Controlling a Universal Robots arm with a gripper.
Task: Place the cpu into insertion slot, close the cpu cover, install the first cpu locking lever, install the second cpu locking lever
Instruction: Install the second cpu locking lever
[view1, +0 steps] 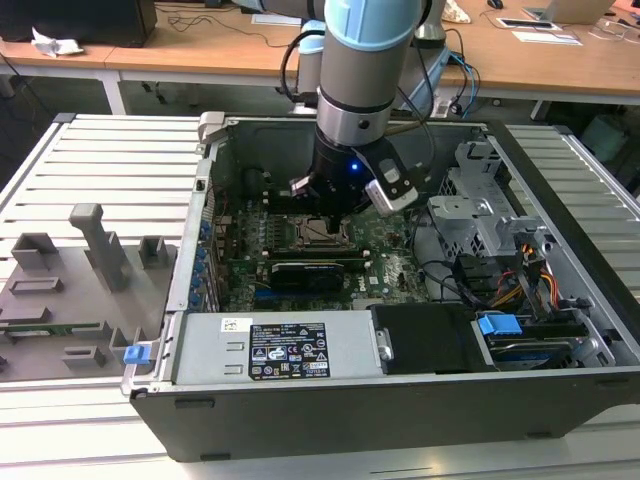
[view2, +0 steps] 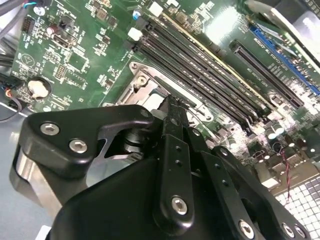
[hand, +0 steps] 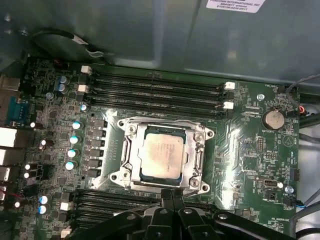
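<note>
Already the cpu (hand: 161, 156) lies in the insertion slot (hand: 131, 176), with the cpu cover (hand: 196, 161) down around it, framing its silver top. The claw (hand: 171, 194) hovers at the socket's edge, fingers pressed together and holding nothing. The risk, as I judge it, is a sideways slip: the tips could scrape the motherboard (hand: 250, 145) or the memory slots (hand: 155, 90) beside the socket. The open computer case (view1: 190, 260) holds the board, a power supply (view1: 275, 348) and loose cables (view1: 525, 280).
</note>
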